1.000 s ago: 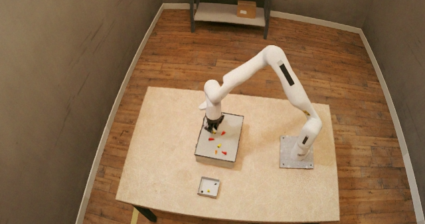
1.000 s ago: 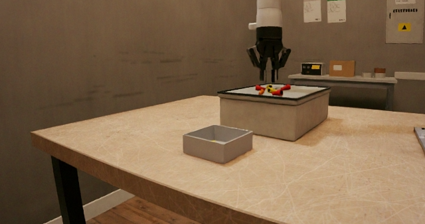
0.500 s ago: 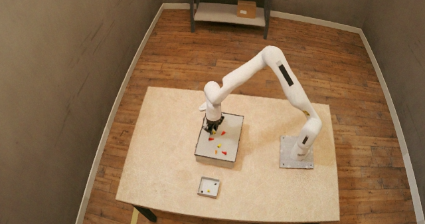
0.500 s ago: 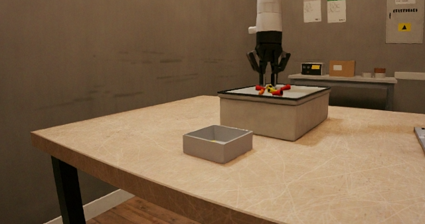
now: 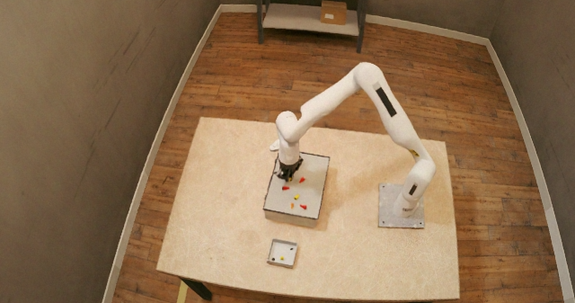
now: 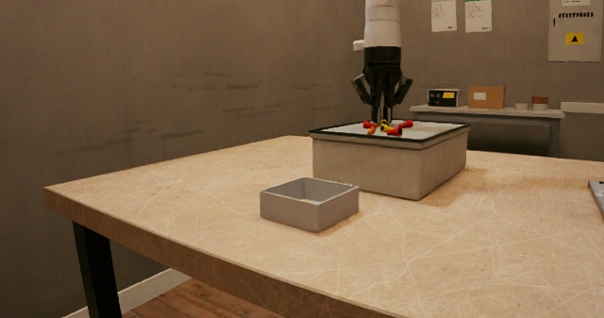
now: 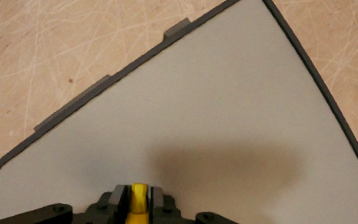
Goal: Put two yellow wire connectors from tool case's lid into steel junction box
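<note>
The tool case's grey lid (image 5: pixel 297 186) carries loose wire connectors. My gripper (image 5: pixel 287 175) stands upright at the lid's far left part, with its fingertips down at the lid surface (image 6: pixel 381 119). In the wrist view the two fingers press against both sides of a yellow wire connector (image 7: pixel 139 194), so the gripper is shut on it. Another yellow connector (image 5: pixel 296 197) lies free near the lid's middle. The steel junction box (image 5: pixel 282 253) sits on the table in front of the case (image 6: pixel 309 202), with one yellow connector (image 5: pixel 281 258) inside it.
Red connectors (image 5: pixel 302 180) (image 5: pixel 285 188) (image 5: pixel 304 207) and an orange one (image 5: pixel 291 205) lie on the lid near the gripper. The lid has a raised dark rim (image 7: pixel 100 82). The arm's base plate (image 5: pixel 401 205) is at the table's right side.
</note>
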Motion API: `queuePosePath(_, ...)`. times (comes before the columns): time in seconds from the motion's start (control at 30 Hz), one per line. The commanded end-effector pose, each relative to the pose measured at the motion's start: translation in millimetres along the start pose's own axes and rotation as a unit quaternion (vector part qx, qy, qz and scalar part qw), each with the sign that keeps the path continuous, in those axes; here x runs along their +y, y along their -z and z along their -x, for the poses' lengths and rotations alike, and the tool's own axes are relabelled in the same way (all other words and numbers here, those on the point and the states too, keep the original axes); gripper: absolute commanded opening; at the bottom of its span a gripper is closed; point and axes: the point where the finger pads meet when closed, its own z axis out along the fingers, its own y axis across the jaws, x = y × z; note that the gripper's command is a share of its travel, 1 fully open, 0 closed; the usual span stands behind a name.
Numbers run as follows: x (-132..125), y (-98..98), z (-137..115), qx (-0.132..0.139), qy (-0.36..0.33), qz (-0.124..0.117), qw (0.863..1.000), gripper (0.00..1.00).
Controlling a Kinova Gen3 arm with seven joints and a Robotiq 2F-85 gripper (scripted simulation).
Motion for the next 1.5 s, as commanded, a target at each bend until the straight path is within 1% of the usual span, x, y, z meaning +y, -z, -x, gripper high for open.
queuePosePath(0.0,0,0.9,0,0.001,0.0,0.0,1.0,0.18)
queuePosePath(1.23,0,1.1,0,0.001,0.0,0.0,1.0,0.18)
queuePosePath(1.37,0,6.5,0,0.001,0.0,0.0,1.0,0.18)
queuePosePath(1.47,0,16.1,0,0.001,0.0,0.0,1.0,0.18)
